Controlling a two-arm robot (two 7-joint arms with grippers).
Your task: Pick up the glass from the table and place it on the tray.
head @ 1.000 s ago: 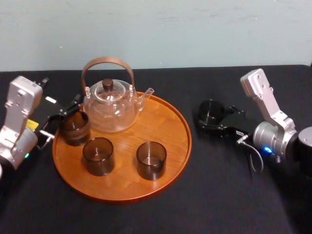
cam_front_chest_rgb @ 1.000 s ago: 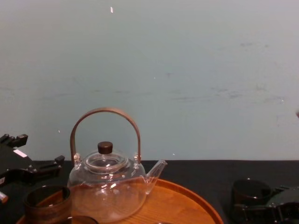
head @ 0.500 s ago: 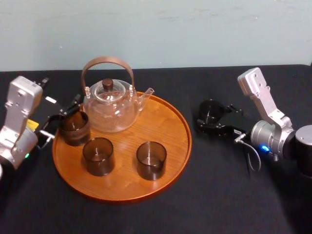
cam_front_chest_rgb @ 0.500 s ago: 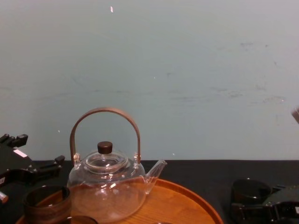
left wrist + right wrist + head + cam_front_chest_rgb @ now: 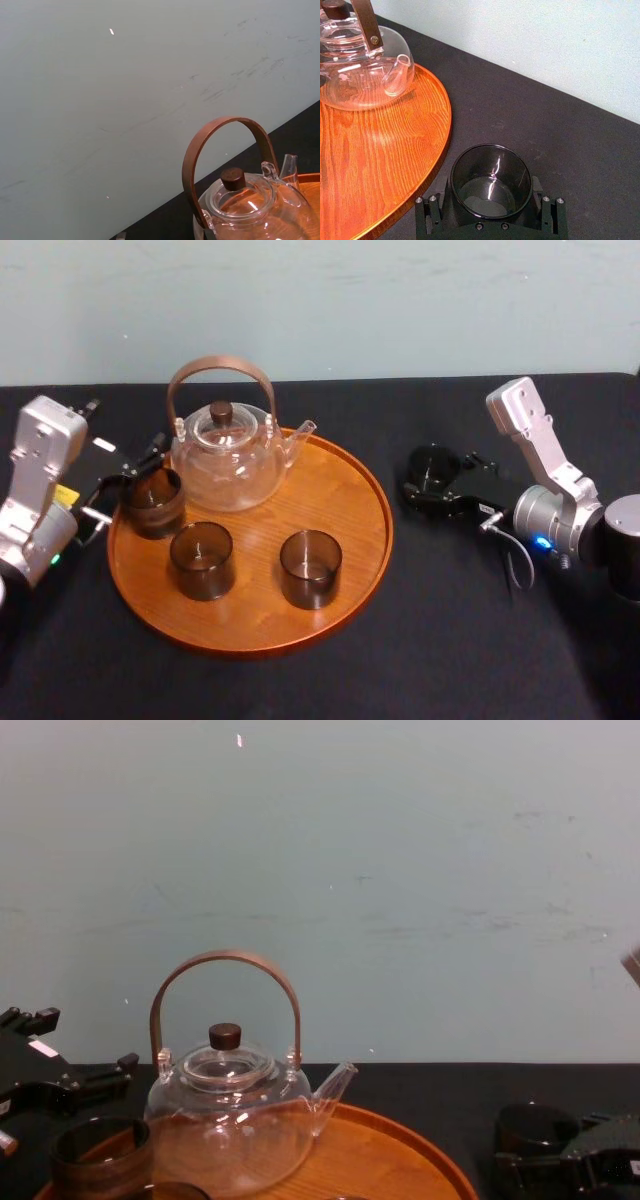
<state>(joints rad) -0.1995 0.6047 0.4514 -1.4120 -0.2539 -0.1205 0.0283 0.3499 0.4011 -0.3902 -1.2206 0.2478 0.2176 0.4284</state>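
Right gripper (image 5: 491, 199) open around the glass (image 5: 491, 181) on the table (image 5: 460, 640), just right of the tray (image 5: 345, 495), left gripper (image 5: 128, 472) parked at tray's left edge

The glass (image 5: 491, 182) stood upright on the black table (image 5: 580, 150), just beside the rim of the tray (image 5: 380, 160), between the open fingers of the right gripper (image 5: 490, 205), while the teapot (image 5: 360, 75) sat on the tray.

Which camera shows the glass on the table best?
The right wrist view: the glass is close, seen from above, at the right hand. Head view shows it small beside the tray; chest view, just its side. The left hand sits by the tray.
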